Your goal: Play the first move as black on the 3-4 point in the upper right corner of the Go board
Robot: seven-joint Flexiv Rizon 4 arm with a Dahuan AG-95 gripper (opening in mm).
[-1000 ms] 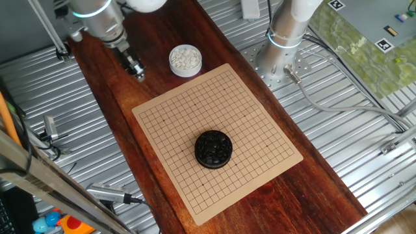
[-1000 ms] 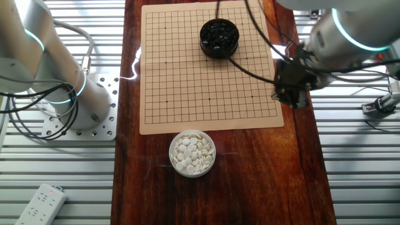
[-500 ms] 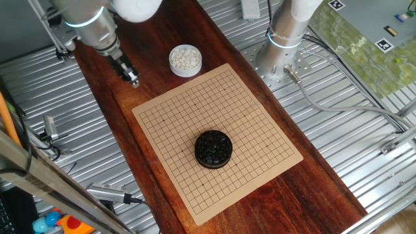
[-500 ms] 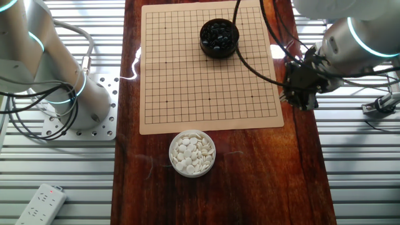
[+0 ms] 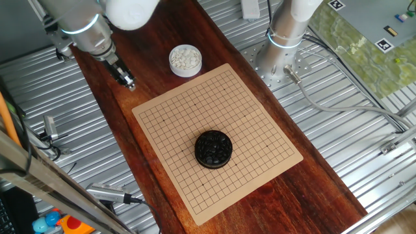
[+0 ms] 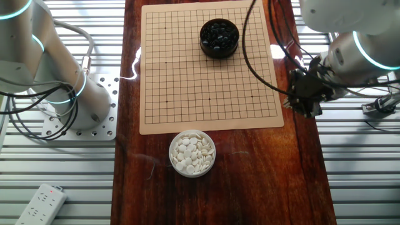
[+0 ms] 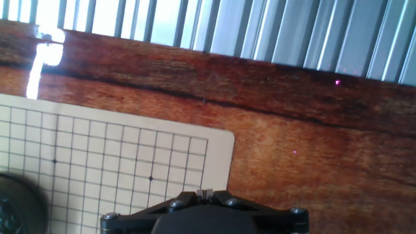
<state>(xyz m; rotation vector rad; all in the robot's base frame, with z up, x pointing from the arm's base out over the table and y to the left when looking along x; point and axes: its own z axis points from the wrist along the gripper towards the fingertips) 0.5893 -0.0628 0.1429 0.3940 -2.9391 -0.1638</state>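
The Go board (image 5: 195, 110) lies on the wooden table and also shows in the other fixed view (image 6: 187, 81) and the hand view (image 7: 97, 156). A round black bowl (image 5: 213, 149) full of glossy black stones (image 6: 219, 36) stands on the board. Its rim shows at the lower left of the hand view (image 7: 16, 201). My gripper (image 5: 128, 83) hangs over bare wood just off the board's edge, far from the bowl. In the other fixed view, the gripper (image 6: 305, 105) is right of the board. In the hand view, the fingertips (image 7: 205, 192) are pressed together with nothing seen between them.
A white bowl (image 5: 185, 60) of white stones stands on the wood beside the board, also seen in the other fixed view (image 6: 192, 152). The arm's base (image 5: 276, 55) stands on the metal slats next to the table. Ribbed metal surrounds the wooden strip.
My gripper has moved away from the board's edge, outward over the wood toward the table's side. The bowls and the board have not moved.
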